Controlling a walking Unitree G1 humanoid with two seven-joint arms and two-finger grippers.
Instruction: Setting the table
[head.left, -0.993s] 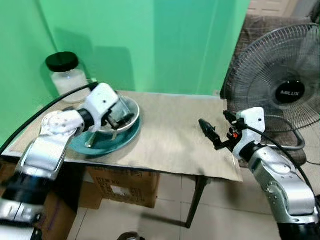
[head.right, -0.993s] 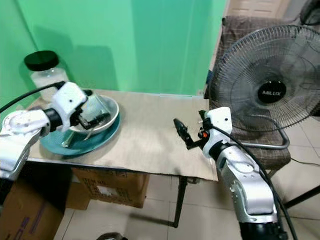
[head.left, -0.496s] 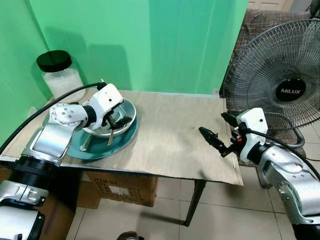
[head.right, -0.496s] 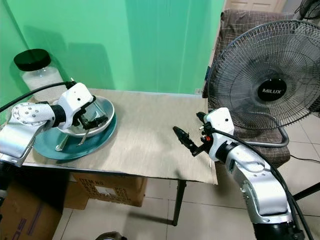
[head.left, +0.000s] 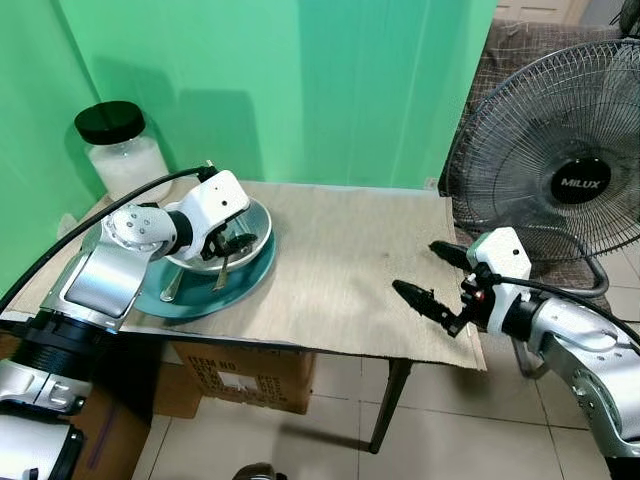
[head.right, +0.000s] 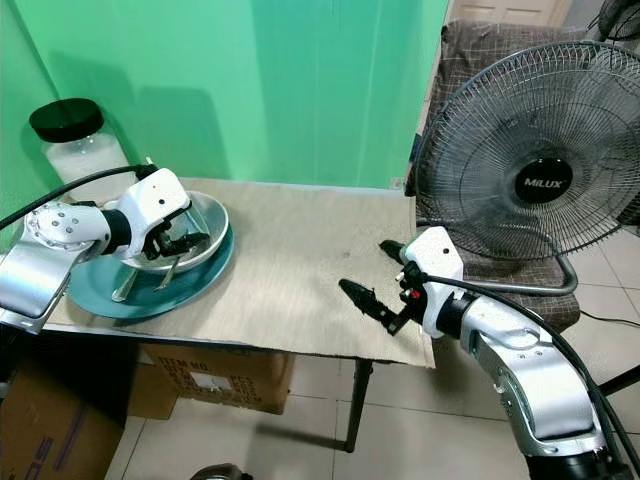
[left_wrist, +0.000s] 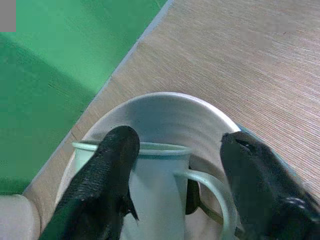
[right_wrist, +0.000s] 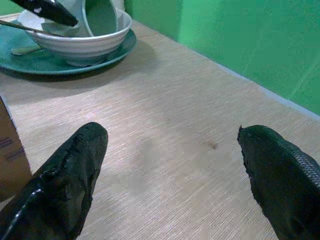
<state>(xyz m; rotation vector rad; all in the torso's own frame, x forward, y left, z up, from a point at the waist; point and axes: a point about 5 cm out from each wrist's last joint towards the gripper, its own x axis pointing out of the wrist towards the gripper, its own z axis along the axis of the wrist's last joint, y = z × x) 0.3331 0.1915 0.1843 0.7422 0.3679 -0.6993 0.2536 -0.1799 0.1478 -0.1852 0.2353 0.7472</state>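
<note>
Left hand (head.left: 232, 243) is down in the white bowl (head.left: 255, 222) at about 9 o'clock on the bench (head.left: 340, 270), fingers parted around something inside it. That bowl sits on a teal plate (head.left: 235, 290), and a utensil handle (head.left: 171, 288) pokes out over the plate's near side. Right hand (head.left: 435, 280) hovers low over the bench's edge at 4 o'clock, fingers spread wide, holding nothing. Behind the plate at 10 o'clock stands a jar (head.left: 120, 155) with a black lid; a big fan (head.left: 560, 170) stands off the bench at 2 o'clock.

Right eye view, same story: cardboard boxes (head.right: 215, 375) sit under the bench.

Left wrist view now: a pale green mug (left_wrist: 160, 185) sits in the bowl, one black finger in front of its outer wall, the other outside past the handle. Whether they press the mug, I cannot tell.

Right wrist view: two fingers (right_wrist: 65, 180) wide apart above bare bench, with bowl, mug and plate well off ahead.
</note>
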